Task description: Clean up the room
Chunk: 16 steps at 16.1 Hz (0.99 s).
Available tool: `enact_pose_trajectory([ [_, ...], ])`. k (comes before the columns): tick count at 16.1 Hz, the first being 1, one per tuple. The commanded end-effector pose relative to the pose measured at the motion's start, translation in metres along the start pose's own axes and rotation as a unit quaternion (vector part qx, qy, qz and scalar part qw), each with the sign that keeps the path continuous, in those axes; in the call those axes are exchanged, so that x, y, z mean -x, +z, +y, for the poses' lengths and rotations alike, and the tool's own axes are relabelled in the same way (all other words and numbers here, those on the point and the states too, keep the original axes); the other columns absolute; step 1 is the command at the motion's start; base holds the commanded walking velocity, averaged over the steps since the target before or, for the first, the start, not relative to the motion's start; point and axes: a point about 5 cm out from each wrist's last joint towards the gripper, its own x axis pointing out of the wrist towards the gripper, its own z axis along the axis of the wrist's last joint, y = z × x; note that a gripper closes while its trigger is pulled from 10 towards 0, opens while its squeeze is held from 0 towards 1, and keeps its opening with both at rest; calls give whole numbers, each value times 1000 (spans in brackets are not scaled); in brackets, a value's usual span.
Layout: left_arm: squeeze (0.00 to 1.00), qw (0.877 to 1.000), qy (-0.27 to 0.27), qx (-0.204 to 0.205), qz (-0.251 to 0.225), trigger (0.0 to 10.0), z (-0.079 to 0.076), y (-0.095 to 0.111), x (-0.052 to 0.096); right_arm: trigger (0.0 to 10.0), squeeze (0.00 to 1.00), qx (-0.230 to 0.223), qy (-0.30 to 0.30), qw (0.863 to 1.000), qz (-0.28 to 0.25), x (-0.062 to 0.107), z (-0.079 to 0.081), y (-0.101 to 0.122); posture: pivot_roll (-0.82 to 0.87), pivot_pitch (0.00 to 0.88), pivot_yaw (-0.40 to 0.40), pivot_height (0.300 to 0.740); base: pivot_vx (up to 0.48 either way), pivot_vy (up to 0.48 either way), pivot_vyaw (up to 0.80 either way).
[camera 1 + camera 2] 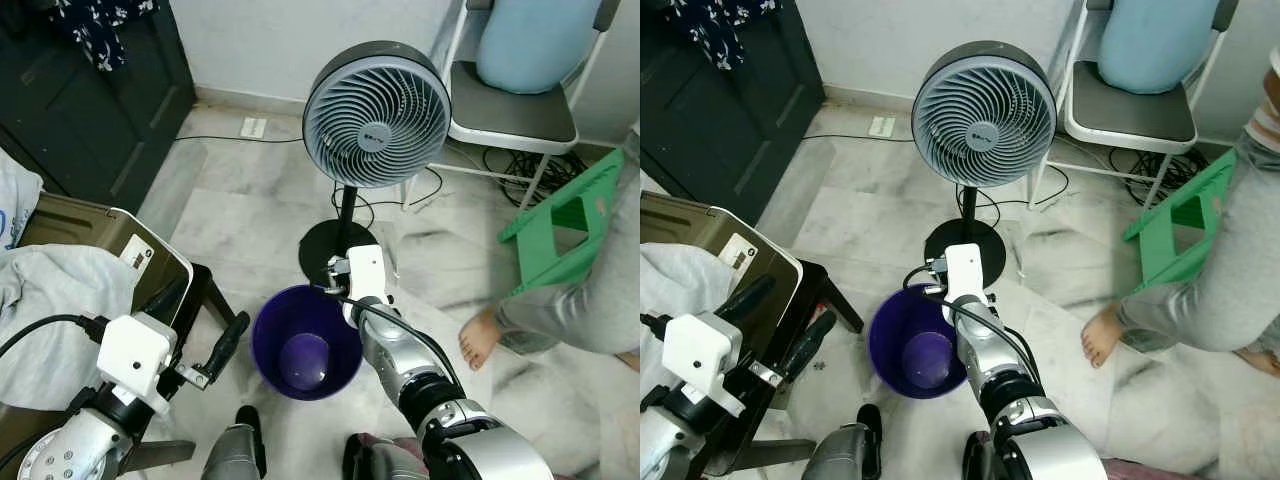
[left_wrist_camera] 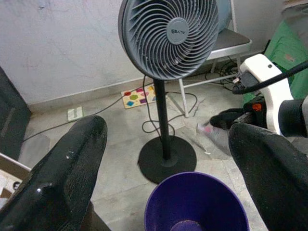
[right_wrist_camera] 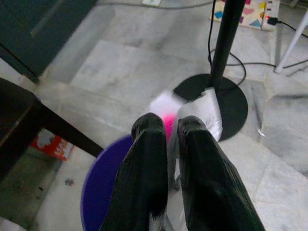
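Two grippers: right (image 3: pixel 168 139) pinches one wrapper (image 3: pixel 202 113) over one bin (image 1: pixel 305 340)

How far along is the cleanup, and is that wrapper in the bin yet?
Not yet. The right hand is shut on a clear wrapper with pink print, held over the rim of the purple bin by the fan's base. The bin looks empty so far. The left hand is open, hovering beside the bin. Left to do: release the wrapper into the bin.
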Motion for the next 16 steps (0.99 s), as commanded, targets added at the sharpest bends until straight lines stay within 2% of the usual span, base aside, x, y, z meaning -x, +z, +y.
enact_pose_trajectory([
  [1, 0, 1000, -1, 2, 3, 10000, -3, 0, 1, 10000, 1000, -37, 59, 997, -23, -2, 41, 11, 153, 298, -45, 740, 0, 0, 0],
  [7, 0, 1000, 8, -3, -8, 10000, 1, -1, -8, 10000, 1000, -43, 153, 982, -104, 7, 59, 31, 140, 253, -45, 740, 0, 0, 0],
  [9, 0, 1000, 14, 2, -19, 10000, 0, -1, -17, 10000, 1000, -26, 177, 976, -127, 16, 58, 33, 114, 220, -46, 740, 0, 0, 0],
  [10, 0, 1000, 15, 5, -26, 10000, -2, -2, -23, 10000, 1000, -8, 178, 974, -139, 23, 50, 32, 92, 198, -46, 740, 0, 0, 0],
  [11, 0, 999, 22, 8, -33, 10000, -3, -4, -28, 10000, 1000, 33, 156, 973, -164, 32, 34, 34, 64, 172, -48, 740, 0, 0, 0],
  [13, 0, 999, 28, 9, -39, 10000, -2, -5, -34, 10000, 1000, 53, 124, 974, -183, 37, 15, 39, 47, 147, -50, 740, 0, 0, 0],
  [15, 0, 996, 65, 8, -61, 10000, 4, -7, -53, 10000, 1000, 118, 24, 969, -214, 58, -46, 53, -9, 75, -60, 740, 0, 0, 0],
  [16, 0, 996, 68, 8, -62, 10000, 5, -8, -55, 10000, 1000, 120, 18, 969, -213, 58, -51, 54, -13, 71, -61, 740, 0, 0, 0],
])
